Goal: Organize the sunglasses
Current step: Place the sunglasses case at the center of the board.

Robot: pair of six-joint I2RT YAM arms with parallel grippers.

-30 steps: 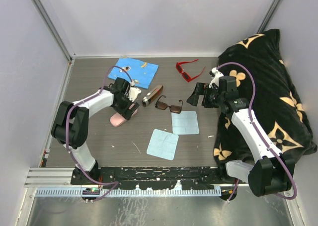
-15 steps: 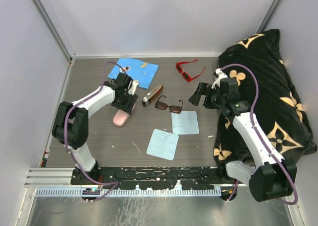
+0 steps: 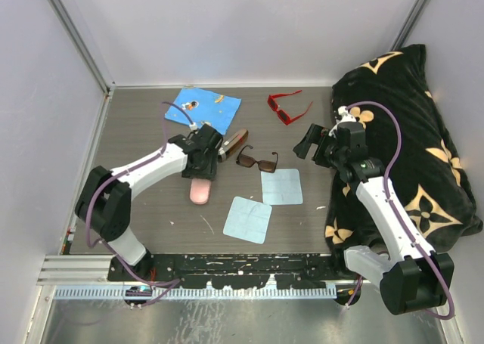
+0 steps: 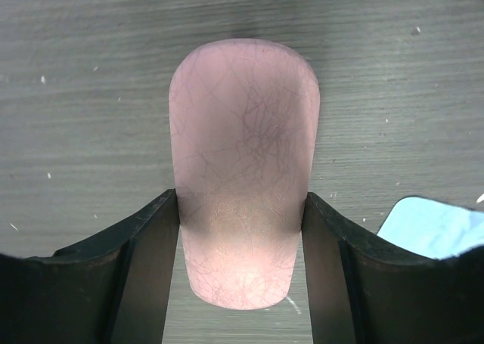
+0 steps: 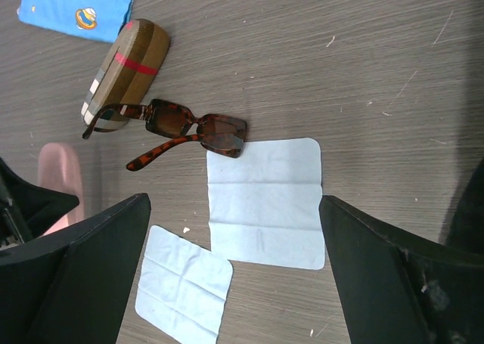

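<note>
Grey wood-grain worktop (image 3: 295, 230), enclosed by plain white walls, carries all items.

**Jaws.** The left jaws are partly closed. Both inner faces press against the sides of the pink oval glasses case (image 4: 243, 155), gripping it at one end. The case is shut. The right jaws stand fully apart and hold nothing. They hang over the worktop to the right of the dark brown sunglasses with tinted lenses (image 3: 257, 161).

**Item positions.**
- The dark brown pair lies unfolded mid-worktop, with one temple against the slim red-striped brown glasses case (image 5: 125, 72), which is also shut.
- The bright red angular plastic sunglasses (image 3: 286, 106) lie unfolded near the back wall, well apart from both cases.
- Two pale blue cleaning cloths (image 3: 281, 186) lie flat towards the front.
- One blue printed cloth (image 3: 204, 106) lies at the back left.

**Progress assessment.** The task is at an early stage: neither pair is folded or cased. The outstanding steps, as judged, are to open a case, fold and insert each pair, then close the case.
</note>
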